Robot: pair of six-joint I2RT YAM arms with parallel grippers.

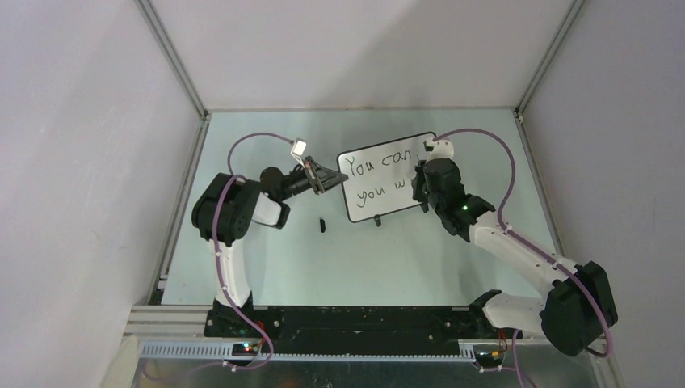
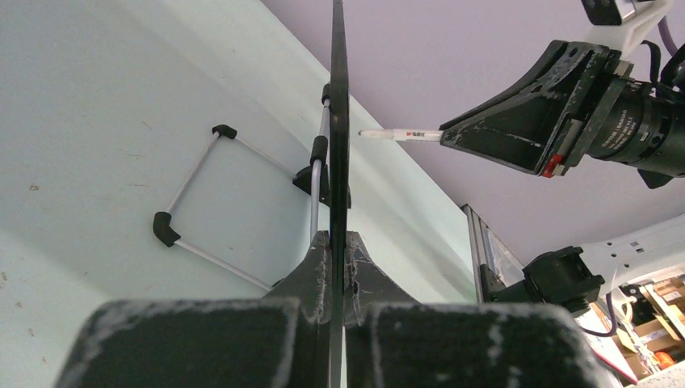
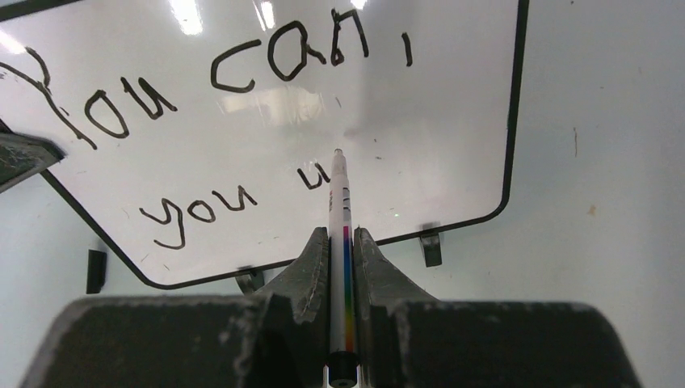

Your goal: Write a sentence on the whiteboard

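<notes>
The whiteboard (image 1: 388,179) stands tilted on its feet mid-table, white with a thin black frame. My left gripper (image 1: 334,179) is shut on its left edge; in the left wrist view the board (image 2: 338,121) runs edge-on between the fingers (image 2: 319,267). The sentence (image 3: 242,73) reads "You can," with "you" and a part-drawn letter beneath. My right gripper (image 3: 342,238) is shut on a white marker (image 3: 339,202) with a rainbow stripe. The marker's tip is just off the board (image 3: 436,121) at the part-drawn letter. The marker (image 2: 400,134) also shows from the board's side.
A small black cap (image 1: 321,224) lies on the table in front of the board's left corner. The board's wire stand (image 2: 202,194) with black corner pieces rests on the table behind it. Enclosure walls stand close on the left, back and right.
</notes>
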